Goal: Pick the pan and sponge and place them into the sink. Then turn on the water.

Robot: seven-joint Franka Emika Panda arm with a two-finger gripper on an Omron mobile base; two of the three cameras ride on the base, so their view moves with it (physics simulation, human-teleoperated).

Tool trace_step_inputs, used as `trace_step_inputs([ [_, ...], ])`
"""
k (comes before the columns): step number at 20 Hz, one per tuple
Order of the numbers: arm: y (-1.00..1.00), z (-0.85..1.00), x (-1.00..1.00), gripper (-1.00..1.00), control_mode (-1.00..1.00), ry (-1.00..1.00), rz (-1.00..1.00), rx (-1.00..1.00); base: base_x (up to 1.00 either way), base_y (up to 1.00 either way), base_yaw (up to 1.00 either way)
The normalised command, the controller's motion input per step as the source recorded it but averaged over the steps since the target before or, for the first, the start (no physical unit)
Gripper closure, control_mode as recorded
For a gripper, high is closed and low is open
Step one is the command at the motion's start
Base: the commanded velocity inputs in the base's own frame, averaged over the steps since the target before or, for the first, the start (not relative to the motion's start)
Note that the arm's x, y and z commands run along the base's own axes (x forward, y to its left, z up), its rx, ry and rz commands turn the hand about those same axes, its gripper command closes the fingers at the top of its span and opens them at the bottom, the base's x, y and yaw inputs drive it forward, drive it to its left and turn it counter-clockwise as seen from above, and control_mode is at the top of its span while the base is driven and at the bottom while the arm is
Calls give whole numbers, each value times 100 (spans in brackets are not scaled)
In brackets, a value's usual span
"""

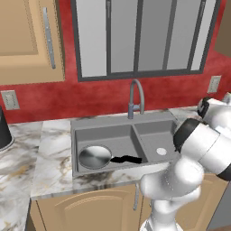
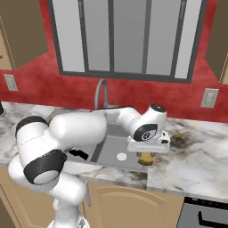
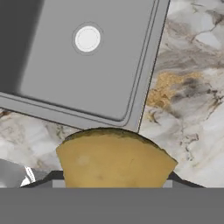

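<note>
Already in the sink's [image 1: 81,135] nine-o'clock basin, the pan [image 1: 95,156]; claw [image 2: 146,156] clamping sponge [image 3: 114,158] above bench [image 3: 192,100] edge, ready for dropping.

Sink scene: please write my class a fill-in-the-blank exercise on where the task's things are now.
1. The round silver metal pan lies in the sink's ____ basin.
2. The gripper has its jaws shut on the yellow-tan ____.
3. The arched grey faucet releases no ____.

Missing words: left; sponge; water
</note>
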Motion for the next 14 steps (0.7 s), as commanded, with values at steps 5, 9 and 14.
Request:
trace_step_inputs([
  [5,100,53,0,100,-100,0,27,-8,0,0,0],
  [9,100,55,0,100,-100,0,25,-8,0,0,0],
  [14,100,19,-4,100,-100,0,23,-6,0,0,0],
])
